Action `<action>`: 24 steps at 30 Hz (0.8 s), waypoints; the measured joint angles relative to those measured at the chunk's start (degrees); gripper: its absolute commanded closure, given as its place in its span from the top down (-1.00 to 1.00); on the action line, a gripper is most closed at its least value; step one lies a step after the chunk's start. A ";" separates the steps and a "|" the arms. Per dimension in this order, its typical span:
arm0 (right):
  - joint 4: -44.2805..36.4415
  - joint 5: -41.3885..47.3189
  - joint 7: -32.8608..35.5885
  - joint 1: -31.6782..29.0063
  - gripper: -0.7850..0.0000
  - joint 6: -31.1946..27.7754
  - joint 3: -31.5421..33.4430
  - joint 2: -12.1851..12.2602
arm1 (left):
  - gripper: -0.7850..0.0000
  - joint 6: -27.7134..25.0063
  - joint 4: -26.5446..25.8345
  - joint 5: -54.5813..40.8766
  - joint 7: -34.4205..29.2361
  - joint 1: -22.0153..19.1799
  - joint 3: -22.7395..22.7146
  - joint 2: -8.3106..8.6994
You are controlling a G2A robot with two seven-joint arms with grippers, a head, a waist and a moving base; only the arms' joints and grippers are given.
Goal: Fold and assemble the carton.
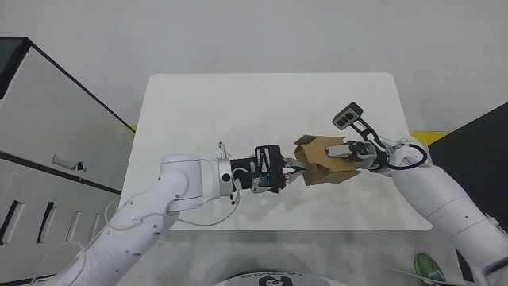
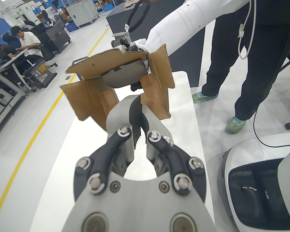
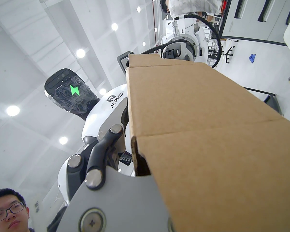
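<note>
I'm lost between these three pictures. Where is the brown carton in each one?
Top view: carton above the table's near edge, right of centre, between both arms.
Left wrist view: carton at centre, flaps spread, just beyond the left end effector.
Right wrist view: carton as a broad panel across the right half.
Shared landmark: the left arm, meeting the carton.
</note>
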 measured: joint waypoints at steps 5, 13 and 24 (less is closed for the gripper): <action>-0.21 -0.02 0.00 -1.16 -1.00 -0.01 1.45 -0.03 | -1.00 0.21 -1.00 0.22 -0.06 1.00 -1.43 0.30; 1.97 0.47 0.00 -3.05 -1.00 -0.01 5.11 -0.90 | -1.00 0.50 -2.63 0.53 -0.06 3.31 -3.22 0.78; 6.93 -1.44 0.00 -3.81 -1.00 0.00 8.17 -3.42 | -1.00 -1.05 -6.95 0.95 0.34 5.06 -3.81 1.18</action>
